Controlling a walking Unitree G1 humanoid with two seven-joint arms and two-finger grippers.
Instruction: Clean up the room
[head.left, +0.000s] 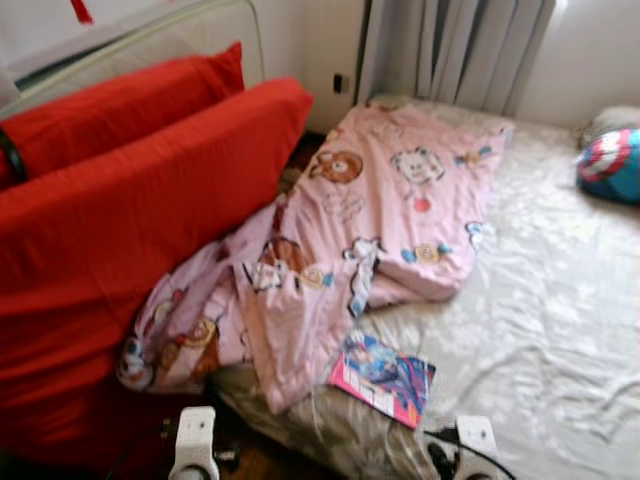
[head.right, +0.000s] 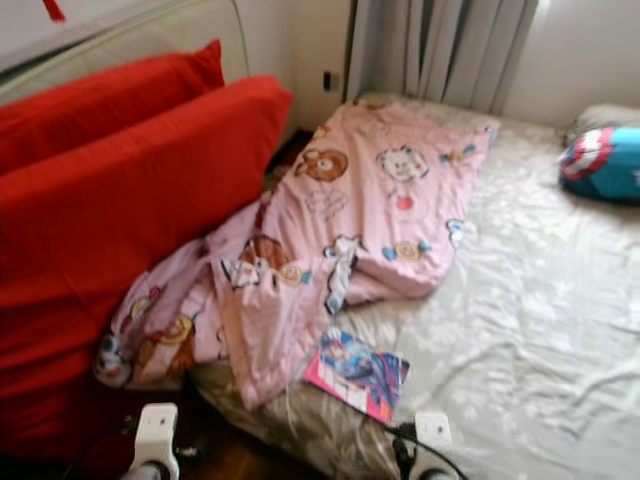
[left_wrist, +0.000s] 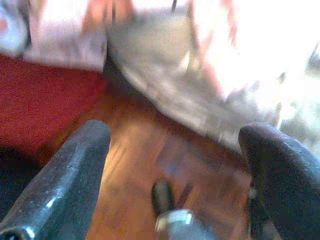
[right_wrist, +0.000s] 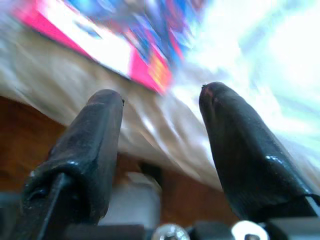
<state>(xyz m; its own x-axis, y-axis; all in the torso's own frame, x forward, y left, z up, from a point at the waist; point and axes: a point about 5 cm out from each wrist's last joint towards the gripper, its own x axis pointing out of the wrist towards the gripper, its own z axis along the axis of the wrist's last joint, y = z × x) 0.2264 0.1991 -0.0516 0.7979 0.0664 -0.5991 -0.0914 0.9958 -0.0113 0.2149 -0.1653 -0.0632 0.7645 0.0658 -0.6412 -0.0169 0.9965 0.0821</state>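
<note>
You see both tools spread wide, empty: right tool (right_wrist: 160, 100) near the magazine (head.left: 382, 376), lower centre on the bed (head.left: 540, 320); left tool (left_wrist: 175, 135) over wooden floor (left_wrist: 150, 165). Pink blanket (head.left: 370, 210) lies crumpled mid-frame.

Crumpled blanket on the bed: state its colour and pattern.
The blanket is pink with cartoon animal prints, clearest in the left eye view.

A blanket (head.left: 370, 220) lies on the bed (head.left: 540, 330), a book (head.left: 383, 377) before it, cushions (head.left: 130, 220) to its left.

two red cushions (head.left: 130, 200), one pink cartoon blanket (head.left: 370, 220), one magazine (head.left: 383, 377), one blue pillow (head.left: 610, 165)
</note>
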